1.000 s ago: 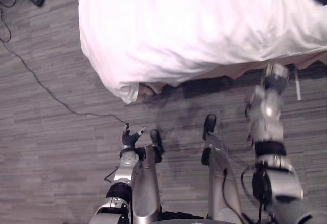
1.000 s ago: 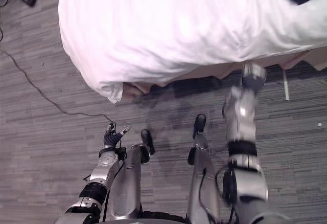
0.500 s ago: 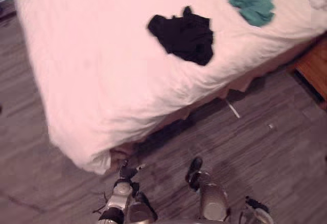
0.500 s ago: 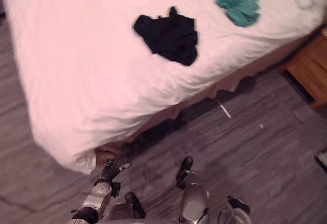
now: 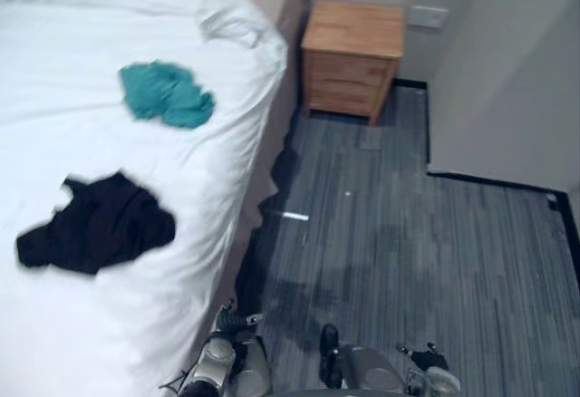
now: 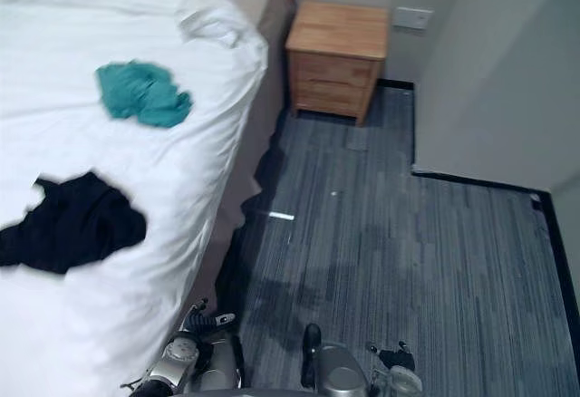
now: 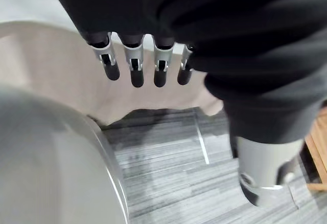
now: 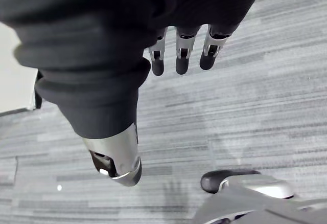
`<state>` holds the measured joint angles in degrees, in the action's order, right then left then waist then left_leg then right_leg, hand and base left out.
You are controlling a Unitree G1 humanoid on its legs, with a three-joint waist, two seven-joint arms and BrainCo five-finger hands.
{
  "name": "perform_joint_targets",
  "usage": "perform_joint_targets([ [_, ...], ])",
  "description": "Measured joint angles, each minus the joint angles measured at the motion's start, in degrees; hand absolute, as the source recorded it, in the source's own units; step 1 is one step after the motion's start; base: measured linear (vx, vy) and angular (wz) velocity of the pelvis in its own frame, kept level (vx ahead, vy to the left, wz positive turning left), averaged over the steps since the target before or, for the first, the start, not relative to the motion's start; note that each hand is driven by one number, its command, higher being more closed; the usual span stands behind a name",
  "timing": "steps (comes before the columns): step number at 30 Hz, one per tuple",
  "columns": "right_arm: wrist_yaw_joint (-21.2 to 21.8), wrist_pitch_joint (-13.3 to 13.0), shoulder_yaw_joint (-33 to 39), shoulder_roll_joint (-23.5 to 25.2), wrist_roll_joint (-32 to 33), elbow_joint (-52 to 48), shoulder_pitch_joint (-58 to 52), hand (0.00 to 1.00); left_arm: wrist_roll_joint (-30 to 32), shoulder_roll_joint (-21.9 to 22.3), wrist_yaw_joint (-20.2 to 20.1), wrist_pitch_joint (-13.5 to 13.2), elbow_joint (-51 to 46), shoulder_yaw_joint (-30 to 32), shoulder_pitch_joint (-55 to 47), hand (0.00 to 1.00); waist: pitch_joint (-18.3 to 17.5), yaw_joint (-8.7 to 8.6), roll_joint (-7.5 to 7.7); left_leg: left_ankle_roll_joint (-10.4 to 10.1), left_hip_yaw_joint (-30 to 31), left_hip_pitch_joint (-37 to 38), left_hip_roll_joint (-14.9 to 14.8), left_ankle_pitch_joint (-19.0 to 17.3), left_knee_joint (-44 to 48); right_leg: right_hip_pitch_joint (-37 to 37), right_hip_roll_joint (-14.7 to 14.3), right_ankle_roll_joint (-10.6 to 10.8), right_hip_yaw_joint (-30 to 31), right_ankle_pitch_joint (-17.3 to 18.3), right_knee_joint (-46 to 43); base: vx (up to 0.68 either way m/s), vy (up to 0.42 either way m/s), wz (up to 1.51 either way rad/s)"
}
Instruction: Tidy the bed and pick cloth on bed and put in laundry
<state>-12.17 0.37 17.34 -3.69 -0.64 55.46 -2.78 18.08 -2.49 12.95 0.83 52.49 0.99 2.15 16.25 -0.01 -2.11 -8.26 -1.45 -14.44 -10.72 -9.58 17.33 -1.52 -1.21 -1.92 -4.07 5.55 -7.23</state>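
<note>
Change vs 0.5 s ago: we log a cam swing, not a move of goods. The bed (image 5: 213, 179) lay across the far part of the scene then. Now it takes the left, w/ a nightstand (image 5: 352, 57) and, newly in sight, a wall plate (image 5: 427, 16) far right. Both cloths keep their spots on the sheet relative to each other. The right arm, raised to the bed edge 1.0 s ago, is now low.

Item 1, black cloth (image 5: 100, 225): on bed, near left, crumpled. We read its long axis as approx left–right, left end a bit nearer. A small flap points far-left. Well apart from both hands.

Item 2, teal cloth (image 5: 168, 93): on bed, farther off than item 1 and well apart from it. Long axis far-left to near-right.

Item 3, bunched white bedding (image 5: 227, 21): far end of bed, by its right edge.

Item 4, white strip (image 5: 294, 217): on floor (image 5: 408, 252), just right of bed.

Item 5, left hand (image 5: 234, 322): near edge, beside the bed's side. Fingers (image 7: 133, 70) straight, side by side, holding nothing. Beige bed skirt (image 7: 46, 75) shows past them.

Item 6, right hand (image 5: 426, 358): near edge, over floor, right of the left hand. Fingers (image 8: 179, 58) straight, empty.
</note>
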Motion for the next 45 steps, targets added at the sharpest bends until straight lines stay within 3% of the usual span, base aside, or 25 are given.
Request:
perform_joint_targets([
  [2,0.0,0.0,-0.7,-1.0,-0.2,0.0,-1.0,0.00,-0.3,0.5,0.3,-0.2,0.4,0.0,-0.7,0.00,-1.1,0.96,-1.00,2.2,-0.2,1.5,0.5,7.6,-1.9,2.4,-0.5,2.7,3.9,0.0,1.4,0.44,0.349,-1.32],
  [4,0.1,-0.1,-1.6,0.6,-1.0,-0.3,-2.5,0.00,-0.3,-1.2,0.6,-0.2,1.2,-0.3,-0.2,0.00,-2.5,-0.54,2.68,4.5,-0.6,2.3,4.3,4.4,-2.0,2.5,3.5,4.9,4.2,2.3,-0.1,0.42,0.285,-0.27],
  [6,0.2,0.0,-1.6,1.6,-2.2,-0.3,-3.2,0.00,-0.5,-1.0,0.6,0.0,2.7,-1.6,-0.1,0.00,-1.8,-0.69,4.66,6.3,-3.0,7.7,6.6,2.4,-5.3,-5.4,6.5,8.1,4.7,4.2,-22.3,0.34,0.248,-0.08],
  [8,0.3,0.0,-1.8,2.6,-2.3,-0.8,-3.9,0.00,-0.8,-1.3,0.4,0.2,2.6,-3.2,-0.5,0.00,-1.5,-2.22,5.40,7.8,-1.8,12.9,8.6,1.0,-7.2,-12.9,8.8,9.4,4.1,0.8,-41.9,0.34,0.213,0.31],
  [10,0.3,0.0,-2.2,2.7,-2.2,-1.2,-4.4,0.00,-0.8,-1.5,-0.1,0.2,2.7,-3.8,-1.0,0.00,-1.5,-3.21,5.37,9.0,0.1,16.1,8.4,-1.1,-7.2,-16.0,9.1,7.8,1.9,4.4,-46.5,0.42,0.102,0.61],
  [12,0.2,0.0,-2.8,2.3,-2.2,-1.9,-4.5,0.00,-0.6,-1.2,-0.3,0.2,2.8,-3.8,-1.0,0.00,-1.5,-3.39,5.11,8.8,0.8,18.2,7.8,-2.3,-7.8,-18.8,9.1,6.7,-2.1,6.3,-37.9,0.45,0.007,0.34],
  [16,0.0,0.0,-2.9,1.6,-2.2,-1.8,-2.6,0.00,0.6,-1.6,-0.3,0.3,2.7,-3.5,0.5,0.00,-0.9,-4.63,3.94,5.9,0.0,23.3,4.9,-4.5,-12.9,-20.9,7.1,5.6,-8.8,-4.1,0.2,0.64,-0.141,0.16],
  [18,-0.1,0.2,-2.7,1.4,-2.2,-1.8,-2.3,0.00,0.9,-1.9,-0.3,0.3,3.1,-2.6,0.2,0.00,-0.6,-4.92,2.87,3.2,-1.9,28.7,3.3,-6.0,-14.1,-19.7,6.6,2.2,-11.3,-13.5,0.4,0.71,-0.206,-0.13],
  [20,0.0,0.0,-2.7,0.2,-2.4,-2.0,-1.8,0.00,1.9,-0.9,-0.4,0.1,3.3,-1.3,-0.2,0.00,-0.9,-4.61,0.08,-1.0,-4.9,28.8,0.4,-3.6,-6.7,-19.6,3.8,-0.8,-12.1,-11.5,-5.8,0.69,-0.231,-0.46],
  [21,0.0,0.1,-2.7,0.2,-2.3,-2.5,-1.9,0.00,2.2,-0.4,-0.3,0.2,3.3,0.9,-0.4,0.00,-0.6,-4.64,-0.45,-3.6,-4.9,24.0,-1.7,-0.7,8.1,-16.8,2.1,-1.1,-11.9,-8.7,-6.6,0.61,-0.302,-0.39],
  [23,-0.1,0.3,-3.3,-0.5,-2.4,-4.0,-2.8,0.00,2.3,1.0,-0.2,0.2,1.8,4.4,-2.6,0.00,-0.6,-3.69,-1.94,-2.1,-3.1,13.4,-6.3,7.1,35.5,-9.6,-2.0,-2.2,-9.6,-6.6,-3.4,0.65,-0.221,-0.77],
  [25,-0.1,0.1,-5.5,-0.8,-2.3,-5.4,-2.7,0.00,0.8,1.9,0.0,-0.1,-1.3,6.0,-3.6,0.00,-0.3,-1.71,-1.34,-1.2,-3.7,5.5,-8.3,5.0,51.4,-2.1,-4.3,-3.0,-6.1,-5.5,0.3,0.56,-0.122,-0.99],
  [29,0.3,0.2,-8.9,0.6,-2.4,-3.6,1.7,0.00,-1.9,2.5,1.0,-1.5,-3.7,5.3,-3.1,0.00,-0.4,0.77,0.34,0.4,-10.5,-3.0,-6.9,0.6,28.6,7.6,-3.4,-1.0,-2.0,-4.1,7.9,0.53,-0.031,-0.70],
  [31,1.1,0.2,-9.0,0.8,-3.9,-2.7,2.4,0.00,-2.3,3.0,1.2,-1.3,-3.5,4.4,-3.2,0.00,-1.2,1.00,-0.41,2.3,-18.7,-2.3,-4.9,3.6,9.0,10.2,-2.3,0.6,-3.9,-1.9,9.8,0.51,0.130,0.12],
  [32,1.1,0.2,-9.1,0.9,-4.5,-2.1,2.2,0.00,-2.5,3.3,1.2,-1.3,-3.3,3.5,-3.6,0.00,-1.8,1.31,-1.30,7.9,-24.4,-1.9,-4.2,7.8,4.1,11.6,-2.1,1.5,-5.9,0.0,9.6,0.58,0.201,0.59],
  [33,1.2,0.6,-9.5,2.0,-5.6,-0.5,2.2,0.00,-2.7,2.6,1.1,-1.3,-3.3,3.6,-3.6,0.00,-2.8,2.51,1.18,11.7,-26.8,0.0,-1.0,6.8,3.9,13.7,0.9,4.0,-8.4,2.3,8.6,0.60,0.193,0.74],
  [34,1.3,0.7,-10.0,2.1,-6.2,0.1,2.1,0.00,-2.7,2.6,1.1,-1.3,-3.1,3.7,-3.6,0.00,-3.2,2.51,1.75,12.4,-27.0,0.3,0.2,6.1,2.8,13.5,1.7,5.9,-10.1,3.6,5.8,0.69,0.218,1.12],
  [35,1.4,0.7,-10.6,2.1,-7.0,1.1,2.4,0.00,-2.8,3.1,1.2,-1.2,-2.7,3.8,-3.6,0.00,-3.3,2.41,1.60,12.4,-24.4,1.7,2.3,5.4,0.6,10.1,3.4,8.9,-14.1,5.5,-6.0,0.50,0.158,1.65],
  [36,1.9,0.5,-10.2,1.3,-7.9,0.8,2.5,0.00,-3.4,3.2,1.1,-1.3,-2.3,3.6,-3.9,0.00,-3.9,2.15,1.92,12.6,-19.1,4.7,5.6,5.7,-3.5,1.4,7.6,6.4,-16.6,2.3,-28.6,0.46,0.151,1.83],
  [37,2.2,0.4,-10.4,1.3,-8.1,0.4,2.4,0.00,-3.6,3.0,1.1,-1.2,-2.1,3.2,-3.8,0.00,-3.9,1.76,2.62,12.8,-16.6,5.6,6.3,6.0,-4.9,-1.7,9.0,5.8,-15.7,-0.7,-35.7,0.44,0.058,2.35],
  [38,2.3,0.2,-10.9,1.3,-9.0,0.4,3.2,0.00,-4.0,1.4,1.2,-0.9,-1.1,2.3,-3.5,0.00,-3.8,0.56,4.01,12.9,-11.6,7.3,7.9,6.1,-6.0,-5.1,9.3,5.9,-12.8,2.1,-43.0,0.45,-0.091,2.65],
  [39,2.3,0.1,-11.7,0.9,-9.1,0.6,3.3,0.00,-4.1,0.3,1.2,-0.4,-0.3,1.7,-3.3,0.00,-3.3,0.84,3.88,12.8,-5.0,9.5,9.3,6.1,-7.4,-6.9,7.5,5.6,-10.5,7.1,-41.1,0.47,-0.139,2.70],
  [40,2.3,0.1,-11.7,0.7,-9.1,1.2,3.3,0.00,-4.1,0.2,1.3,-0.3,-0.3,1.8,-3.3,0.00,-3.3,0.86,3.82,12.7,-1.7,10.2,9.7,6.2,-7.8,-7.2,6.0,5.0,-8.5,8.1,-38.1,0.48,-0.204,2.84],
  [43,2.3,0.1,-11.4,-0.4,-9.0,1.6,3.0,0.00,-4.6,0.5,1.8,-0.1,0.5,1.6,-2.9,0.00,-3.3,-0.05,3.92,11.8,14.7,10.8,12.1,6.4,-7.2,-10.5,-2.4,4.3,13.0,8.7,-21.1,0.39,-0.274,3.04],
  [45,2.3,0.2,-11.1,-0.9,-8.9,2.4,2.2,0.00,-4.6,0.5,1.3,0.0,2.3,1.5,-2.4,0.00,-3.5,-0.53,5.17,8.5,21.6,11.4,14.8,5.2,-6.7,-10.3,0.3,7.2,21.2,4.7,-10.9,0.36,-0.355,3.51],
])
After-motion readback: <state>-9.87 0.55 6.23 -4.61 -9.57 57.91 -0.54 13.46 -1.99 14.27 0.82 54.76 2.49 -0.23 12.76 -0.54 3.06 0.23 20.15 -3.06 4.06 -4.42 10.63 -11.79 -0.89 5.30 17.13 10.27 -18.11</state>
